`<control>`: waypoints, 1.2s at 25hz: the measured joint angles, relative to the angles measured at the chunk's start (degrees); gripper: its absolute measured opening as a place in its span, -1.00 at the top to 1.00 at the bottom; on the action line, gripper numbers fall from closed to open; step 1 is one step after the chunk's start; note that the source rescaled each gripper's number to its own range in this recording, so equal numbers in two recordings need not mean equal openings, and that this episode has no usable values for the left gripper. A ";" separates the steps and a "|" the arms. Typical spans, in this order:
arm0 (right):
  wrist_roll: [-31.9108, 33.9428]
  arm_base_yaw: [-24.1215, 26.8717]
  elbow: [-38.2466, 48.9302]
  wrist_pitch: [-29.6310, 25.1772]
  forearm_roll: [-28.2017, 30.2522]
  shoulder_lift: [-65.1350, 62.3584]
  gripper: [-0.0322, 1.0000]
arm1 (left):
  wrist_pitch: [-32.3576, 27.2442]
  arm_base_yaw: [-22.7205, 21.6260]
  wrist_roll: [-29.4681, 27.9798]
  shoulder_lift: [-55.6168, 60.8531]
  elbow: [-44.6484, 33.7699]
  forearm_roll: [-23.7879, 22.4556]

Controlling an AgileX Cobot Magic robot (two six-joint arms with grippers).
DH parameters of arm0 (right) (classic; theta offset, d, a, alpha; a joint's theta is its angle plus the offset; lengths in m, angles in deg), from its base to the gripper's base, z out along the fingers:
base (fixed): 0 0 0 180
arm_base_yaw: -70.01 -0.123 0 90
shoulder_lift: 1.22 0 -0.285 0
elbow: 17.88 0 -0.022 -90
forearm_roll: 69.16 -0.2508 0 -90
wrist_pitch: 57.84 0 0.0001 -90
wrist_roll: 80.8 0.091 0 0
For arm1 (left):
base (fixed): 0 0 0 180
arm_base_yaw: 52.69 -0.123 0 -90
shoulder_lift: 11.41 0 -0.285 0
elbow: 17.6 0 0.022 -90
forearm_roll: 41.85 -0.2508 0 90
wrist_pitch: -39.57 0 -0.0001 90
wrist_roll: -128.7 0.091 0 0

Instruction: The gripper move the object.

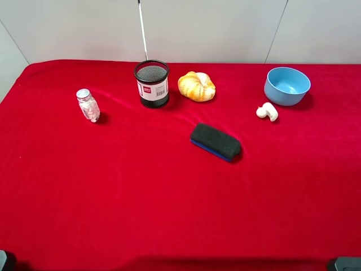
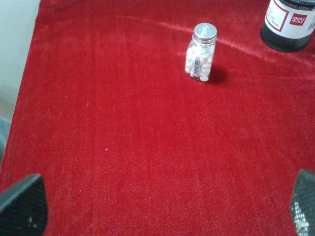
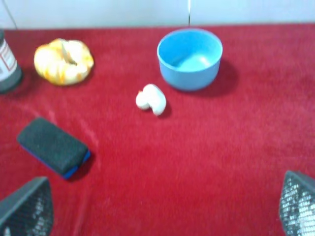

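Note:
The light-blue bowl (image 1: 287,85) stands upright and empty at the back right of the red table. It also shows in the right wrist view (image 3: 189,58), far ahead of my right gripper (image 3: 162,209). That gripper is open and empty, with only its two black fingertips (image 3: 27,209) showing, wide apart. My left gripper (image 2: 162,211) is also open and empty, low over the left part of the cloth. It is far from the bowl, which is out of the left wrist view. In the high view both arms only peek in at the bottom corners.
A small white object (image 1: 267,112) lies just in front of the bowl. A black eraser (image 1: 215,141) lies mid-table. A yellow bread roll (image 1: 196,86) and a black mesh cup (image 1: 152,83) stand at the back. A pill bottle (image 1: 88,105) stands on the left.

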 joint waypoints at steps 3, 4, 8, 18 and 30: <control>0.00 0.00 1.34 0.05 0.24 0.00 -1.00 | 0.00 0.00 0.00 0.00 0.00 0.00; -0.24 0.00 1.45 0.64 0.23 -0.05 -1.00 | 0.00 0.00 0.00 0.00 0.00 0.00; -2.85 0.00 2.78 3.67 0.69 -0.05 -1.00 | 0.00 0.00 0.00 0.00 0.00 0.01; -5.08 0.00 3.43 5.15 0.93 -0.05 -1.00 | 0.00 0.00 0.00 0.00 0.00 0.01; -5.38 5.08 3.43 5.35 2.22 -0.05 -1.00 | 0.00 0.00 0.00 0.00 0.00 0.01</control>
